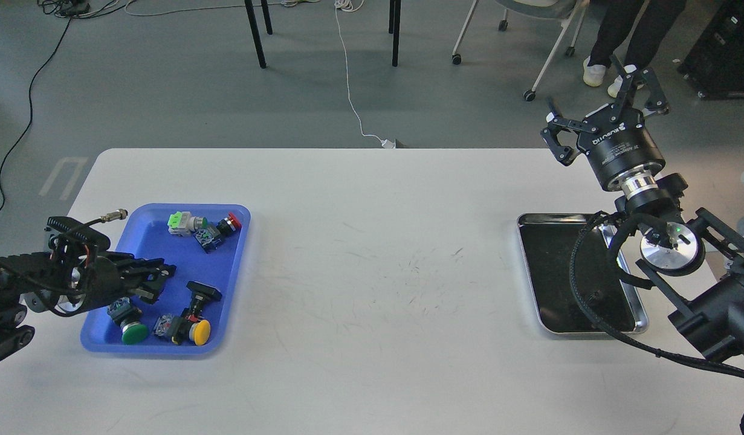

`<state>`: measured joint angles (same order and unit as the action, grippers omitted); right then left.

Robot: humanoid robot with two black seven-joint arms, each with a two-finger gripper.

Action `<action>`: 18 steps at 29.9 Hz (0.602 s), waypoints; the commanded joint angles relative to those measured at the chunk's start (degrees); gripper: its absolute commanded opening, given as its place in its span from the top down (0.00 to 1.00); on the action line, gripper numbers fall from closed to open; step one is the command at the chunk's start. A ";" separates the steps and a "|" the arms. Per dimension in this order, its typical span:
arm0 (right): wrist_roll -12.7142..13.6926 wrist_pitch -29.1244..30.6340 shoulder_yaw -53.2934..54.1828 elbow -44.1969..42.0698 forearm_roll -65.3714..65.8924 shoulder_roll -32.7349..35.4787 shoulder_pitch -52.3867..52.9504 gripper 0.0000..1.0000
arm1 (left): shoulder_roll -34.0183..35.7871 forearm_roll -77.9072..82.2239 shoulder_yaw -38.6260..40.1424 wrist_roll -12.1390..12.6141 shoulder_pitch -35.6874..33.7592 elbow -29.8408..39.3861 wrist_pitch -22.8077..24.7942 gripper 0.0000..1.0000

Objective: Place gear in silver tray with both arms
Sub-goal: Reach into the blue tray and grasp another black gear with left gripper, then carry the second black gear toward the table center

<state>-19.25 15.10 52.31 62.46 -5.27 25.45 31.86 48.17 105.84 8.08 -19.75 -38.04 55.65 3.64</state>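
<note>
Looking at head view: gear is a scatter of pushbutton switches in the blue tray (236, 254), glossy domed caps, blocky bodies. Likely light, rigid, caps slippery; grip the square body, e.g. the yellow-capped switch (190, 329). Left hand (160, 279) low over that tray, fingers indistinct, cannot tell its state. Right hand (607, 115) spread, empty, raised beyond the silver tray (532, 272), which sits bare and shiny at bench (372, 241) right.

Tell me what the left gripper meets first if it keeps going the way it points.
Likely the black-capped push button lying in the blue tray: the left gripper points right across it, just short. Its height above the tray is unclear.
</note>
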 commanded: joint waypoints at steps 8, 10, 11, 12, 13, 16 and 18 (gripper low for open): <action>0.35 0.28 0.60 3.27 -0.09 9.61 1.63 0.01 | -1.84 -1.68 0.88 1.99 -11.52 11.05 7.16 0.81; 0.27 0.19 0.77 5.29 -0.09 12.07 1.19 0.01 | -4.21 -2.56 0.88 3.75 -12.49 12.99 7.26 0.81; 0.26 0.19 1.03 6.26 -0.09 13.12 0.76 0.01 | -5.61 -2.74 0.88 4.28 -12.93 13.52 7.26 0.81; 0.26 0.10 1.04 7.14 -0.09 14.00 0.40 0.01 | -7.11 -2.74 0.79 4.37 -13.54 13.61 7.26 0.81; 0.26 0.01 0.60 7.67 -0.09 14.71 -0.04 0.01 | -8.69 -2.65 0.79 4.37 -14.25 13.61 7.26 0.81; 0.35 -0.60 -0.02 9.69 0.43 16.38 -0.57 0.01 | -14.48 -2.30 0.27 4.46 -16.53 13.44 7.43 0.81; 0.35 -2.61 -0.19 10.14 0.52 16.39 -0.48 0.01 | -18.09 -2.04 0.18 4.64 -17.33 13.17 7.52 0.81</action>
<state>-18.95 14.53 52.44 71.57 -5.05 41.34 31.46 35.14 103.38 8.54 -15.36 -53.99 69.14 11.01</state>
